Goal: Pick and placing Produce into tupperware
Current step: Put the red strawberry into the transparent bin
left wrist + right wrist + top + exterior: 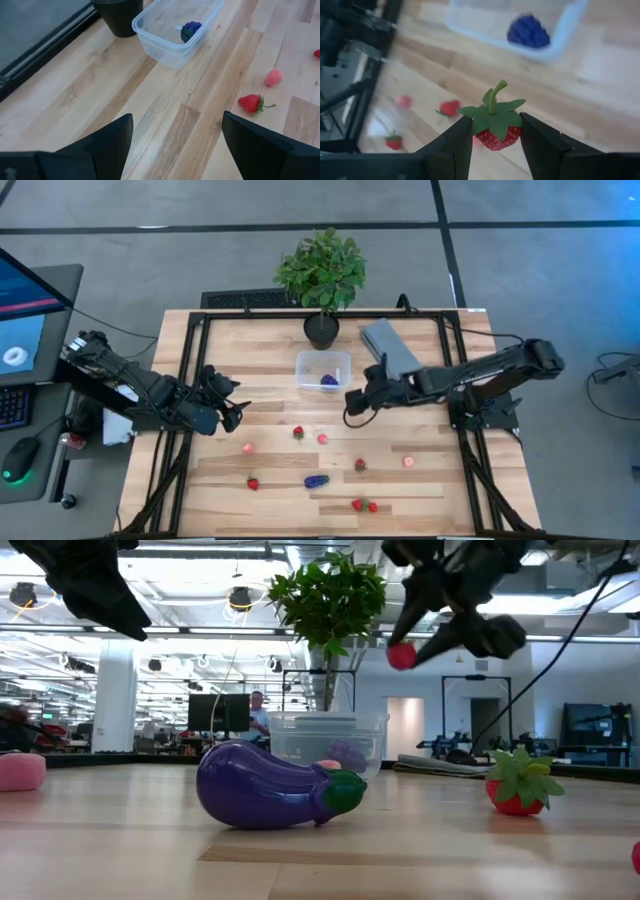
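Note:
My right gripper (496, 131) is shut on a red strawberry with a green top (492, 116); it hovers above the table just right of the clear tupperware (323, 361). One dark purple grape bunch (329, 380) lies in the tub. My left gripper (177, 145) is open and hangs over the table's left part (230, 408), touching nothing. Strawberries (298, 432) and pinkish round pieces (322, 438) lie loose on the wood. A purple eggplant-shaped toy (270, 785) lies near the near edge. My right gripper pinches the strawberry by its red body (512, 136), one finger on each side. The leafy top and stem (496, 95) stand free of the fingers. The fingers slant down from the table's right. The fruit (401, 656) is lifted clear of the table.
A leafy plant in a black pot (322, 328) stands just behind the tub, and a folded grey cloth (388, 345) lies to the tub's right. A black frame rail (200, 330) runs along the table's edges. More toy fruits (357, 504) dot the near half.

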